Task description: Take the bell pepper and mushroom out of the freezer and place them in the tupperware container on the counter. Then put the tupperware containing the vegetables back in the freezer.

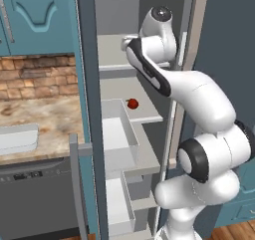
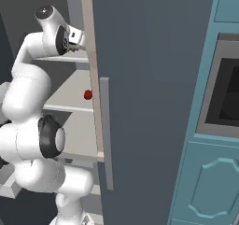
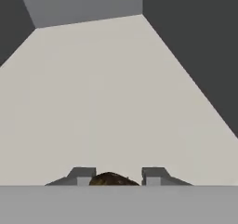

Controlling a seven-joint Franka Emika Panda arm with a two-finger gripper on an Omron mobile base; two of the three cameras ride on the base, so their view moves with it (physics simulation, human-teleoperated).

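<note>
Inside the open freezer (image 1: 87, 60) my gripper (image 3: 118, 175) reaches over the upper pale shelf (image 3: 107, 93). Its two fingertips (image 3: 83, 174) press against either side of the brown mushroom (image 3: 113, 179), so it is shut on it. From the right base camera the hand (image 2: 74, 37) sits at that same upper shelf. The red bell pepper (image 1: 132, 103) (image 2: 87, 94) lies on the shelf below, apart from the gripper. The pale tupperware container (image 1: 17, 137) rests on the tan counter (image 1: 45, 114) at the left.
White door bins (image 1: 119, 134) hang on the open freezer door, close to the arm's left. A slate door panel with a long bar handle (image 2: 106, 130) stands right of the arm. A dark dishwasher (image 1: 35, 199) sits under the counter; an oven (image 2: 224, 98) is at far right.
</note>
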